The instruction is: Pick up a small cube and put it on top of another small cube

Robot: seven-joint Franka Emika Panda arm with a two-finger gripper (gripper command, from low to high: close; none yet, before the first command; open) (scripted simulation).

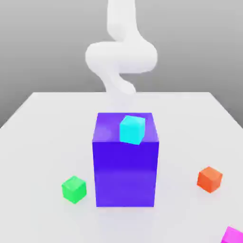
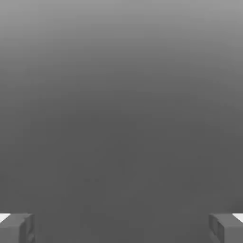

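The small magenta-pink cube [image 1: 233, 236] lies at the table's near edge on the exterior view's right, partly cut off by the picture's border. A small cyan cube [image 1: 132, 129] rests, slightly turned, on top of the big blue-purple block [image 1: 125, 163] in the middle of the table. Behind that block the white arm [image 1: 121, 57] rises, far from the magenta cube. In the hand view my gripper [image 2: 121, 228] is open: its grey fingertips [image 2: 16, 228] stand wide apart with only plain grey background between them.
A green cube [image 1: 74, 189] sits on the exterior view's left of the big block, and an orange cube [image 1: 210, 179] on its right. The white table [image 1: 47, 133] spreads around them, its far edge behind the arm.
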